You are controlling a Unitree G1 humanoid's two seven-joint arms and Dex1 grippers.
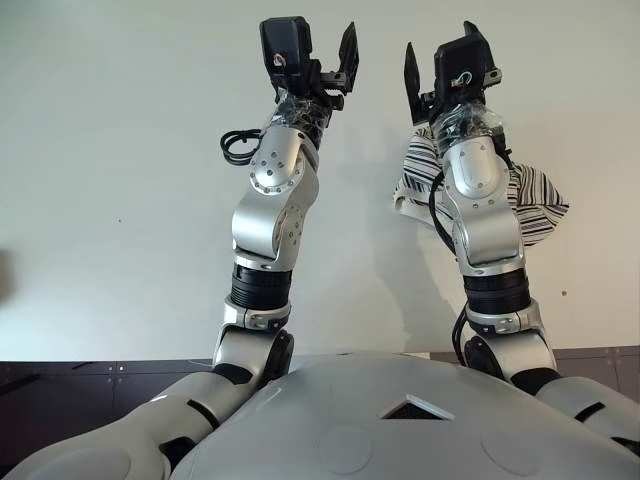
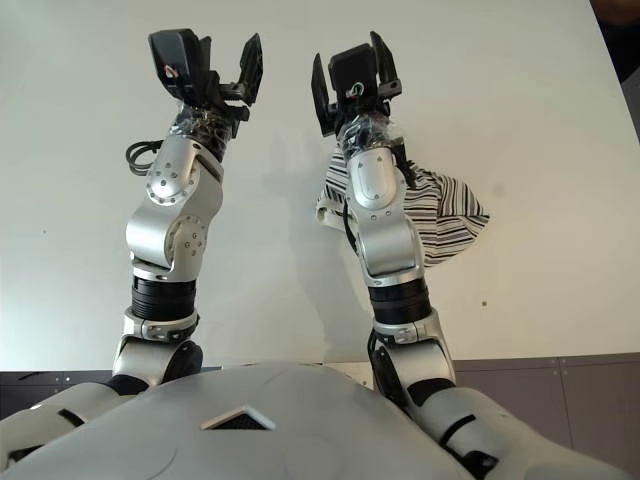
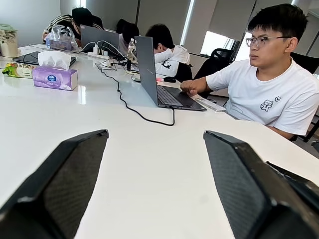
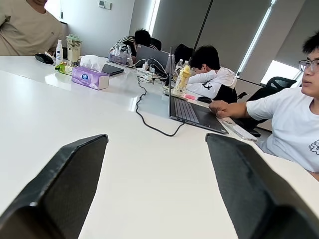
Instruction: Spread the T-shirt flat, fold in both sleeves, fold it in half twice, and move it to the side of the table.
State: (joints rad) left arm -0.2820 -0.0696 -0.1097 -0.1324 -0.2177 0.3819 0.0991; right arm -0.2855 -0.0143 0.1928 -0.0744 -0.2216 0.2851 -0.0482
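Left gripper (image 3: 157, 164) fingers (image 3: 65, 179) spread wide, nothing between them, bare white table (image 3: 149, 199) under the gap. Right gripper (image 4: 157, 169) same: jaws released, empty, table showing between the two dark pads.

From the head camera, T-shirt (image 1: 535, 205) is a crumpled striped heap, black-and-white stripes, not spread, no fold visible. It sits on the table toward the robot's right, partly hidden by the right forearm, which crosses over the middle of the heap. Cannot tell if the forearm touches the cloth. A pale edge of the shirt pokes out on the heap's left side, the bulk bunches out on its right side.

Right gripper (image 2: 350, 75) is just past the T-shirt's far edge, pointing away from the robot, apart from the fabric. Left gripper (image 1: 315, 45) is well left of the T-shirt, level with the right gripper, the two near each other but not touching. Neither holds cloth.

Beyond the T-shirt, farther from the robot: open laptop (image 3: 154, 74) on the same table, black cable (image 3: 129, 107) trailing from it across the white surface, purple tissue box (image 3: 55, 74) well to the side of the laptop. All of these well apart from the T-shirt.
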